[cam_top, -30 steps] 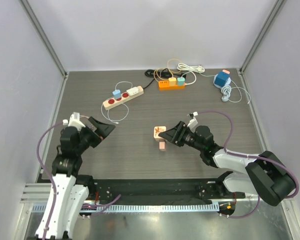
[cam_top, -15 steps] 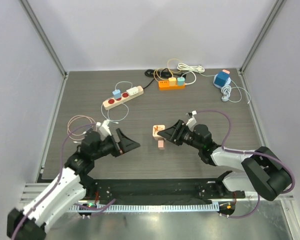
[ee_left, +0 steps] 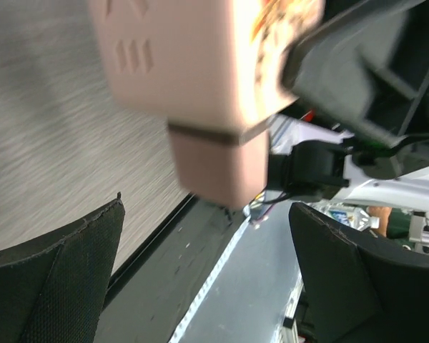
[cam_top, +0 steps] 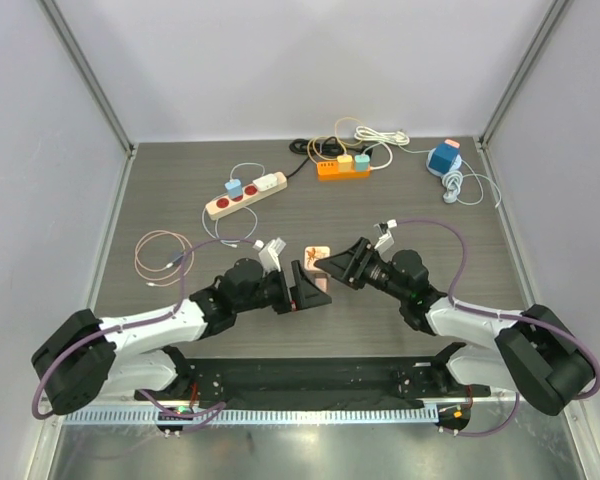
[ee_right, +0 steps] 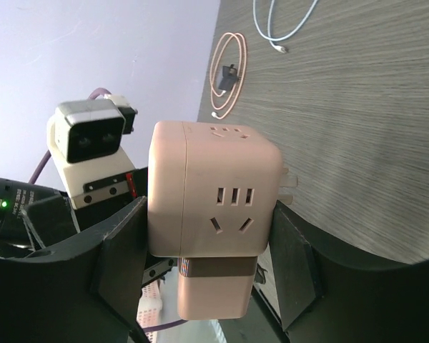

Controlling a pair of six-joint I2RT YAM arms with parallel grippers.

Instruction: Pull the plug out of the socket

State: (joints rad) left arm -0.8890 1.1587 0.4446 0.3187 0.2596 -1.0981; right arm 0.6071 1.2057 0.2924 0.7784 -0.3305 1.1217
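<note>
A pink cube socket (cam_top: 317, 257) with a pink plug (cam_top: 323, 284) stuck in its underside hangs above the table's middle. My right gripper (cam_top: 332, 264) is shut on the cube's sides; the right wrist view shows the socket (ee_right: 214, 189) between the fingers (ee_right: 121, 264) and the plug (ee_right: 214, 286) pointing down. My left gripper (cam_top: 308, 286) is open just left of the plug. In the left wrist view the socket (ee_left: 200, 57) and plug (ee_left: 218, 164) fill the top, with the plug's end level with the tips of the spread fingers (ee_left: 57, 286).
A beige power strip (cam_top: 245, 195) lies at the back left and an orange one (cam_top: 342, 168) at the back middle. A blue cube socket (cam_top: 444, 158) with white cable is at the back right. A coiled pink cable (cam_top: 163, 256) lies at the left.
My left arm has swung from the left side across to the middle, bringing its open gripper up to the plug. The right gripper has kept hold of the socket, raised slightly.
</note>
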